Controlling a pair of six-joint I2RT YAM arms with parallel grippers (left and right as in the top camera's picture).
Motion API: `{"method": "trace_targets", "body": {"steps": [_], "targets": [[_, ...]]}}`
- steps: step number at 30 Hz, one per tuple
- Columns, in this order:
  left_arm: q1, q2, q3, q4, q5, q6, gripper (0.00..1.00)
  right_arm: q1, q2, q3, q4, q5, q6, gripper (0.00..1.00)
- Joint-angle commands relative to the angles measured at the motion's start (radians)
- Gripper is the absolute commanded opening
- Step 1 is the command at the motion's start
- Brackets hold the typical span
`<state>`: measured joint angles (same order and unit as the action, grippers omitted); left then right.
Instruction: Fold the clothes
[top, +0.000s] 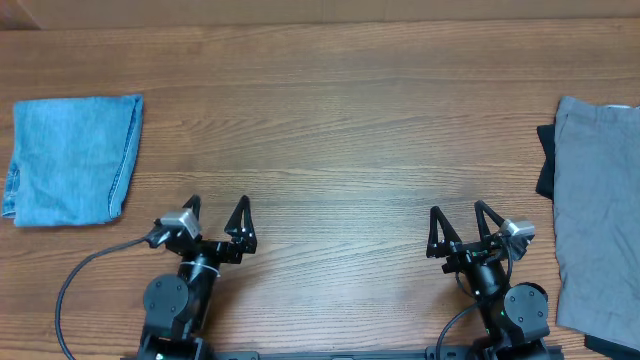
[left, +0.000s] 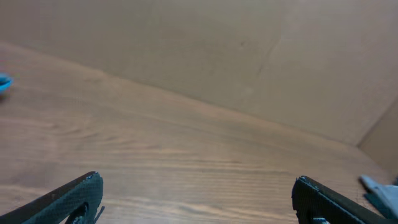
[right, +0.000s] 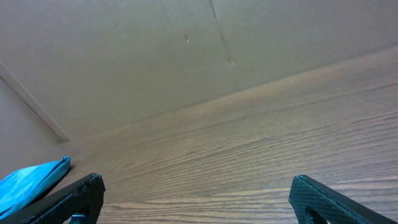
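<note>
The light blue denim jeans (top: 70, 160) lie folded into a compact rectangle at the table's left side. A blue corner of them shows in the right wrist view (right: 31, 180) and a sliver at the left edge of the left wrist view (left: 4, 83). My left gripper (top: 216, 208) is open and empty near the front edge, to the right of the jeans and apart from them; only bare wood lies between its fingers (left: 198, 186). My right gripper (top: 459, 212) is open and empty at the front right, also over bare wood (right: 197, 183).
A pile of grey clothes (top: 600, 220) lies at the table's right edge, with a dark garment (top: 546, 160) sticking out under its left side. A grey tip shows at the right of the left wrist view (left: 379, 190). A beige wall stands behind the wooden table (top: 340, 130).
</note>
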<state>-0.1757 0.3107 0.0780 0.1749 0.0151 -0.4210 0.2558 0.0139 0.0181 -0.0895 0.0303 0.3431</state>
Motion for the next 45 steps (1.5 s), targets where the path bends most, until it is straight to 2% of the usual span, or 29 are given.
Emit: {"method": "trace_targets", "body": {"steps": [1, 11, 16, 45], "targets": [[0.050, -0.083, -0.069, 0.013, 0.000, -0.004, 1.00, -0.005, -0.011, -0.010, 0.007, 0.002, -0.003, 1.00], [0.092, -0.220, -0.073, -0.244, -0.159, 0.063, 1.00, -0.005, -0.011, -0.010, 0.007, 0.002, -0.003, 1.00], [0.105, -0.305, -0.073, -0.239, -0.157, 0.164, 1.00, -0.005, -0.011, -0.010, 0.007, 0.002, -0.003, 1.00], [0.137, -0.306, -0.073, -0.238, -0.153, 0.163, 1.00, -0.005, -0.011, -0.010, 0.007, 0.002, -0.003, 1.00]]}}
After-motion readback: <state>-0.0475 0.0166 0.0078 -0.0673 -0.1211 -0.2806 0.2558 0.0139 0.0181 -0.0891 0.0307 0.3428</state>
